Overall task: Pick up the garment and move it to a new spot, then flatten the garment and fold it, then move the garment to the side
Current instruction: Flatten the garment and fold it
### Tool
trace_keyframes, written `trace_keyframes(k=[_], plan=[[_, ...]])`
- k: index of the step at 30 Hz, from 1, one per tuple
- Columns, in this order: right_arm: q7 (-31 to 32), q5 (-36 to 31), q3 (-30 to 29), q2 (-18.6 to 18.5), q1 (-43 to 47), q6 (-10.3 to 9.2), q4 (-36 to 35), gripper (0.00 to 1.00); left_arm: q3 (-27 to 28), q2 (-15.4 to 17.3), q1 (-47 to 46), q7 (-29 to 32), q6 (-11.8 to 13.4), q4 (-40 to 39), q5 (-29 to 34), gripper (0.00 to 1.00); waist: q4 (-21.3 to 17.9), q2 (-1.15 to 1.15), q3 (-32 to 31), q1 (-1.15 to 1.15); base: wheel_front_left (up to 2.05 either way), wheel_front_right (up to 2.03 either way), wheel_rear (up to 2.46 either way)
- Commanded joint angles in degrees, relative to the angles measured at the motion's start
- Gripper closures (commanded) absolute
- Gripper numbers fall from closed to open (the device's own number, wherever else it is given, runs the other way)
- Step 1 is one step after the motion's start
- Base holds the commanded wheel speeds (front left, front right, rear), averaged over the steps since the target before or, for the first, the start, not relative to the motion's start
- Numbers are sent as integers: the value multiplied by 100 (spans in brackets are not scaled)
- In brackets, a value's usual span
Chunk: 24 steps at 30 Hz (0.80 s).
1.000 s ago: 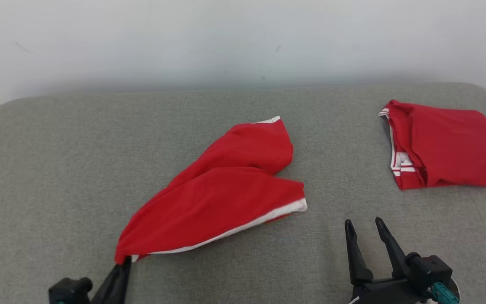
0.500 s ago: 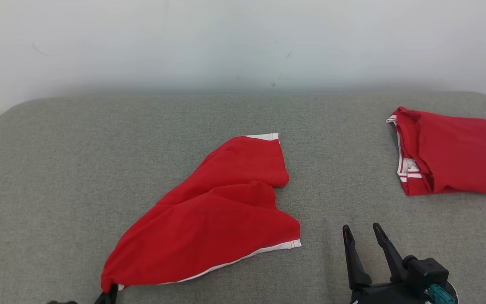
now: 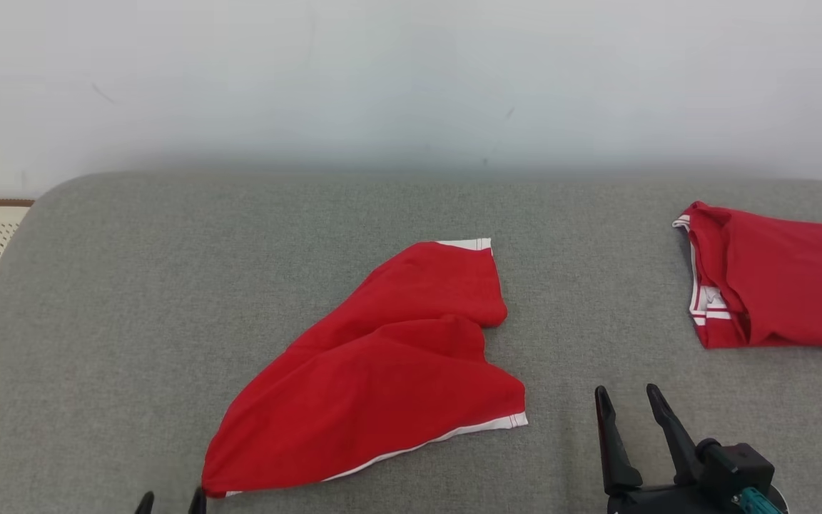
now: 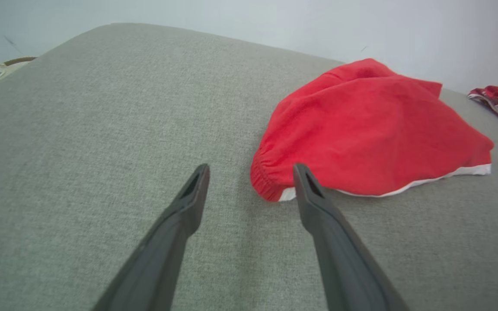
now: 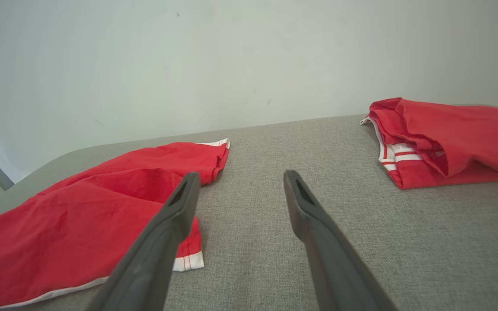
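Two sets wide, empty: L fingers (image 4: pixel 190 196) just beside red garment (image 4: pixel 370 129) corner, R fingers (image 5: pixel 305 211) near hem.

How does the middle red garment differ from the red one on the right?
The middle garment lies spread and rumpled; the right garment is folded compactly. The middle garment shows a white hem; the right garment a red-striped white band. Both are red.

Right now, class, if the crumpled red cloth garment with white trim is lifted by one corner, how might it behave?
The crumpled red cloth garment would probably hang floppy: it lies in soft folds. It looks thin, so likely light. Pushed, it may bunch rather than slide on the rough-looking grey woven surface.
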Motion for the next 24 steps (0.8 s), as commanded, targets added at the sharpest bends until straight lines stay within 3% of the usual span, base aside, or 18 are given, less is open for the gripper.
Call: trace_keyframes(k=[1,10,18,24], plan=[[-10,-12,-18,-3,78,-1,-16,0,66,-14,111,-66,50,-68,67,0,16,0,-30,0,0,0,0],[-45,-119,-256,-2,110,-1,-125,0,435,-315,252,-203,311,-657,505,0,-67,0,-92,0,0,0,0],[-88,-118,-374,-2,190,-1,-202,0,786,-794,310,-208,353,-929,926,0,-173,0,-112,0,0,0,0],[-93,-103,-420,-3,223,-1,-223,0,904,-965,320,-209,272,-913,1231,0,-210,0,-149,0,0,0,0]])
